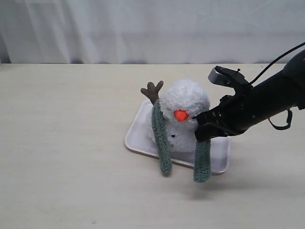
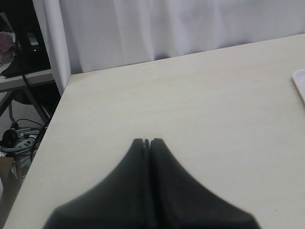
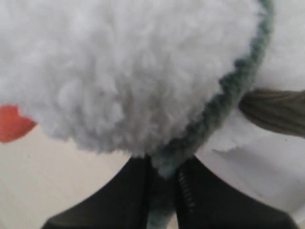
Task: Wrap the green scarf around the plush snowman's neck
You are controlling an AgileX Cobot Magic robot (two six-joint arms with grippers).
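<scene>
1. Jaws of the right gripper stand nearly together, with a fold of the green scarf pinched between them – the fabric fills the narrow gap and touches both fingers.
2. This gripper sits just beside the plush snowman, against the left side of its head and level with the orange nose.
3. From the grip, one end of the scarf hangs straight down in the air, its rounded tip over the near rim of the white tray.
4. In the right wrist view the scarf leaves the fingers and follows the curve of the fluffy head, running between head and body, close to a brown twig arm.
5. The other end comes down the snowman's right side, over its body, and crosses the tray's near rim – its tip lies on the tabletop.
6. The snowman rests in the tray, head toward the tray's far rim, with a second twig arm sticking up behind its right side.
7. The tray lies about midway between the far and near edges of the tabletop, slightly right of centre.
8. The left gripper has its fingers pressed together on nothing, above bare tabletop toward the near left, well apart from the tray.
9. A white curtain hangs behind the far edge.
</scene>
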